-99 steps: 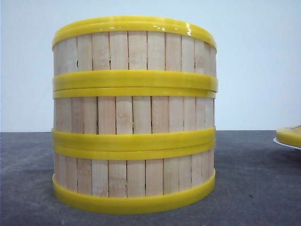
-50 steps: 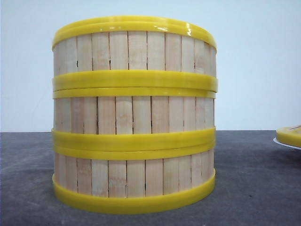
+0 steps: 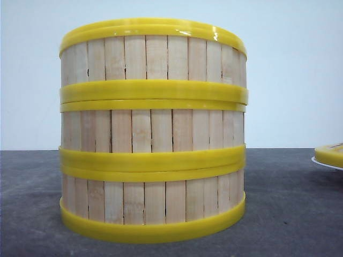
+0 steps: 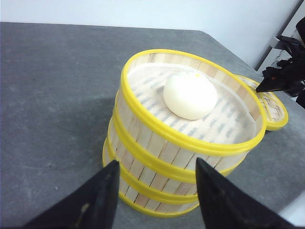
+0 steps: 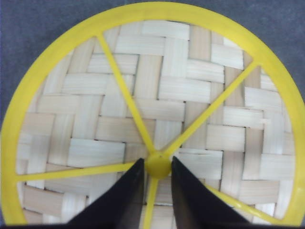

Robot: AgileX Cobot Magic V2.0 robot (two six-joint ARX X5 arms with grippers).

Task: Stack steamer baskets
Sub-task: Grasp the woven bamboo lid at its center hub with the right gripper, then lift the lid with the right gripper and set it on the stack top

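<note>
Three steamer baskets stand stacked in one column: top (image 3: 153,56), middle (image 3: 153,128), bottom (image 3: 153,201). The top basket (image 4: 200,102) holds a white bun (image 4: 189,95). My left gripper (image 4: 156,161) is open, held back from the stack's side and touching nothing. My right gripper (image 5: 157,159) is over the flat woven lid (image 5: 157,95), its two fingers pressed against either side of the lid's yellow centre knob (image 5: 157,167). In the left wrist view the right gripper (image 4: 261,88) reaches down onto the lid (image 4: 276,112) just behind the stack.
The lid (image 3: 331,154) lies on a white plate (image 3: 321,162) at the right edge of the front view. The table (image 3: 289,203) is dark grey; its edge (image 4: 224,47) runs well behind the stack, with a pale wall beyond.
</note>
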